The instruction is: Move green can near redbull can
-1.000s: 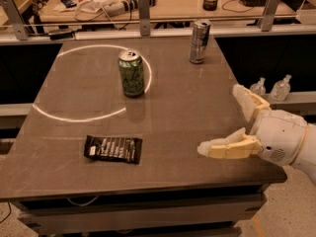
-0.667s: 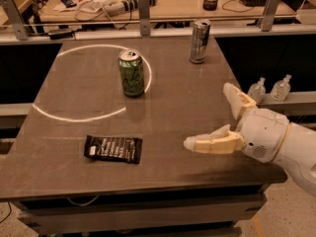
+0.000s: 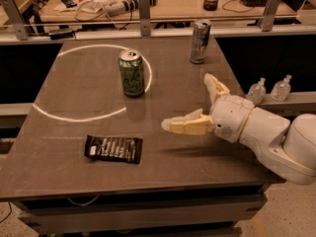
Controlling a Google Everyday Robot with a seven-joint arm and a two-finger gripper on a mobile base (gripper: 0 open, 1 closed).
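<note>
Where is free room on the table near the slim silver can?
Bare table lies left of the redbull can, toward the green can, and in front of it. The open gripper hovers over the right middle; the black packet fills the front left.

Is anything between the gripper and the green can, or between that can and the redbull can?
Nothing visible. Only bare tabletop lies between the open gripper, over its right side, and the green can, and between that can and the redbull can at the far edge. The black packet lies off both paths.
</note>
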